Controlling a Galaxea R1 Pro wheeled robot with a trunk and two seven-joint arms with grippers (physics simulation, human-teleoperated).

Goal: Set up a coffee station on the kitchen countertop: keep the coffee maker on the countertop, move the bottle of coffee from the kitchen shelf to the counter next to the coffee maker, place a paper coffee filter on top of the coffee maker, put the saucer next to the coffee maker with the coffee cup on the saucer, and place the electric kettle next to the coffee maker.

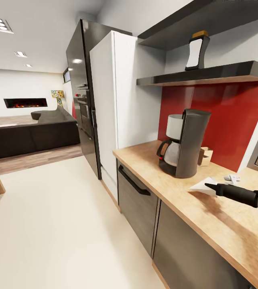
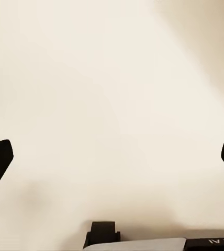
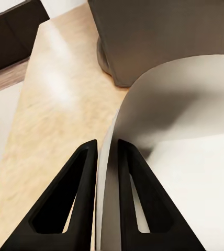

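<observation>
The black coffee maker (image 1: 183, 146) with its carafe stands on the light-wood countertop (image 1: 153, 166) against the red wall. My right gripper (image 1: 214, 187) is shut on the edge of the white paper coffee filter (image 1: 202, 186), low over the counter just right of the machine. In the right wrist view the fingers (image 3: 83, 178) pinch the curved filter sheet (image 3: 185, 104), with the coffee maker's base (image 3: 159, 31) close ahead. The bottle of coffee (image 1: 197, 50) stands on the dark lower shelf (image 1: 225, 72) above. My left gripper (image 2: 112, 157) is open over cream floor.
A small tan box (image 1: 205, 155) sits behind the coffee maker and a small white object (image 1: 232, 178) lies beyond the filter. A tall white cabinet (image 1: 116, 104) and black fridge (image 1: 80, 88) bound the counter's left end. A dark sofa (image 1: 32, 134) stands far left.
</observation>
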